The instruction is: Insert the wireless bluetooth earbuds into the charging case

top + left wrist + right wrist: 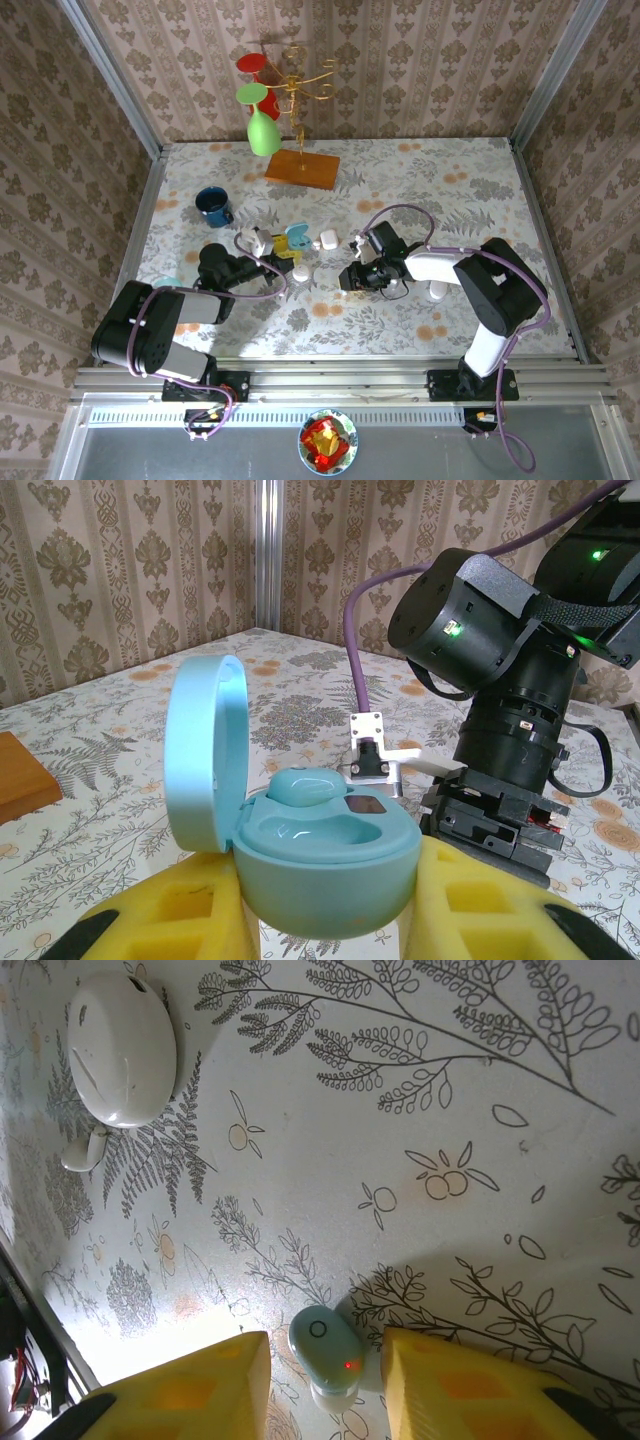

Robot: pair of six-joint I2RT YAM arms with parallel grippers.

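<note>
Papered walls (pixel 420 60) close in a table (pixel 470 190) under a floral cloth. Your left pincer (pixel 325 920) is closed on the charging case (pixel 330 865), a pale teal shell gripped by its lower half between the yellow fingers (pixel 170 920). Its lid (pixel 205 750) is hinged upright on the pincer's left side. One seated earbud (pixel 305 785), also teal, rests in the case's rear socket, and the hollow in front of it is bare. Your right pincer (pixel 325 1375) stands part open just above the cloth, one finger on either side of a loose earbud (pixel 327 1345). This teal bud lies on the table with a red light showing, and a narrow gap is visible on both flanks, so nothing is gripped. Well ahead of that pincer and to its left sits a closed white case (pixel 122 1045), with a white earbud (pixel 82 1150) just beside it. From above, the two pincers face each other near mid-table. A blue mug (pixel 213 206) stands beyond the left one, and a glass stand (pixel 295 120) is further back.
</note>
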